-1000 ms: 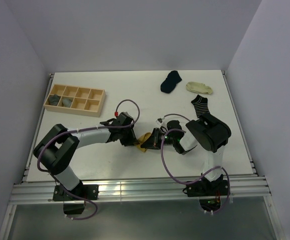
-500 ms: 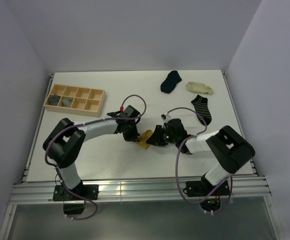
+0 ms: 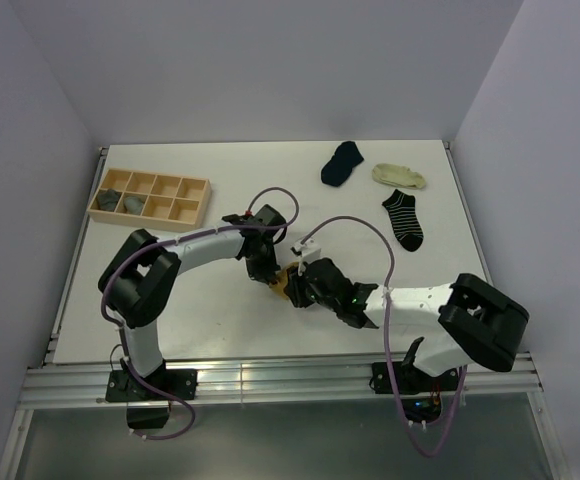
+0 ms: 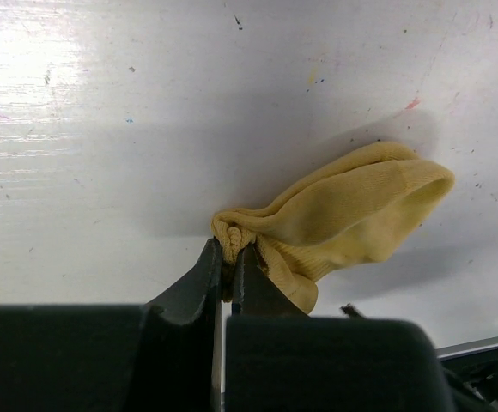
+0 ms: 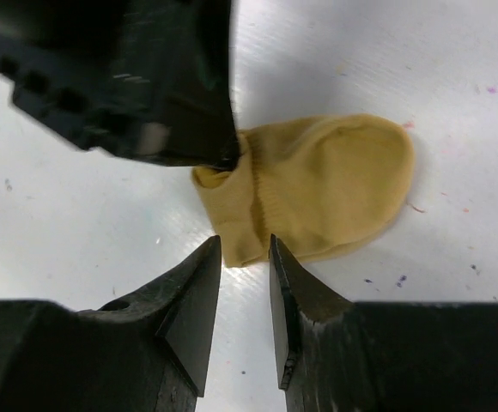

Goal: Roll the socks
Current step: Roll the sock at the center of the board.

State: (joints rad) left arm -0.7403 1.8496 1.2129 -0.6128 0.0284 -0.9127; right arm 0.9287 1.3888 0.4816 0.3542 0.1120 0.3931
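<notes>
Mid-table, the left gripper [image 4: 229,253] is clamped tight on one bunched end of the mustard-yellow sock [image 4: 352,215], its arm stretched low across the white table [image 3: 200,320]. The right gripper [image 5: 245,245], jaws narrowly parted and holding nothing, hovers at the sock's edge, perhaps brushing it. Rolling looks barely begun; next, the right gripper needs a hold to turn the fabric over.

A robotics lab cell: white table [image 3: 210,320] boxed by plain walls [image 3: 270,70], arms [image 3: 195,248] bolted to aluminium rails [image 3: 270,385].
</notes>
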